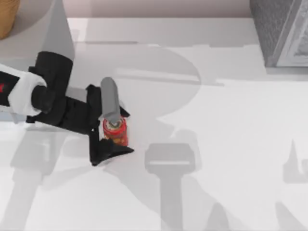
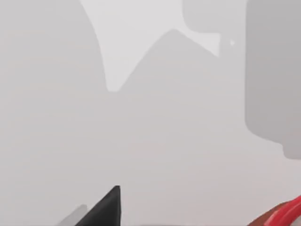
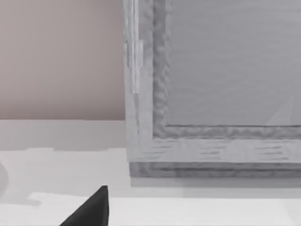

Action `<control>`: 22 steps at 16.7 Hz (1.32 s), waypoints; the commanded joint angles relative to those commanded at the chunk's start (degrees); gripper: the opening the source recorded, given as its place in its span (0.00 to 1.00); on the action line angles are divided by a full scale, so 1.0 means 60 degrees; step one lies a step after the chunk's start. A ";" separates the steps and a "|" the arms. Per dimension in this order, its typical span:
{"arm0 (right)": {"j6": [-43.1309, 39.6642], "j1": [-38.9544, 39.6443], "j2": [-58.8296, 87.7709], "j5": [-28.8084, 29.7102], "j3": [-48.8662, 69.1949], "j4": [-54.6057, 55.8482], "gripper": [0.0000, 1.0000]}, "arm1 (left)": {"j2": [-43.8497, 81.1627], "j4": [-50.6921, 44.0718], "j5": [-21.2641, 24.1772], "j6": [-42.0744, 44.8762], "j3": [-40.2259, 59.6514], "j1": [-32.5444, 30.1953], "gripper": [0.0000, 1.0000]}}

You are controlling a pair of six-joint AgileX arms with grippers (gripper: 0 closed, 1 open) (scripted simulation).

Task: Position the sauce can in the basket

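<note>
Left gripper [image 1: 114,134] sits at the worktop's [image 1: 231,144] left-centre, its black fingers on either side of the sauce can [image 1: 115,131], not yet closed on it. The can stands upright; a grey cylinder on the arm hides part of its top. Grey box [image 1: 281,31] is cut off at the far right corner. In the left wrist view only a red sliver of the can [image 2: 287,214] shows. Right gripper: state cannot be told.

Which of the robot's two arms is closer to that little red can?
The left. Its gripper is right at the sauce can, one black finger on either side of it, left of the table's centre. The right gripper is off by the grey box at the far right corner.
</note>
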 joint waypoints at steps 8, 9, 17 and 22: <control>0.0000 0.0000 0.0000 0.0000 0.0000 0.0000 1.00 | 0.0000 0.0000 0.0000 0.0000 0.0000 0.0000 0.17; 0.0000 0.0000 0.0000 0.0000 0.0000 0.0000 1.00 | 0.0000 0.0000 0.0000 0.0000 0.0000 0.0000 0.10; 0.0000 0.0000 0.0000 0.0000 0.0000 0.0000 1.00 | 0.0000 0.0000 0.0000 0.0000 0.0000 0.0000 0.00; 0.0000 0.0000 0.0000 0.0000 0.0000 0.0000 1.00 | -0.0311 -0.0295 0.0004 0.0304 0.0053 -0.0003 0.00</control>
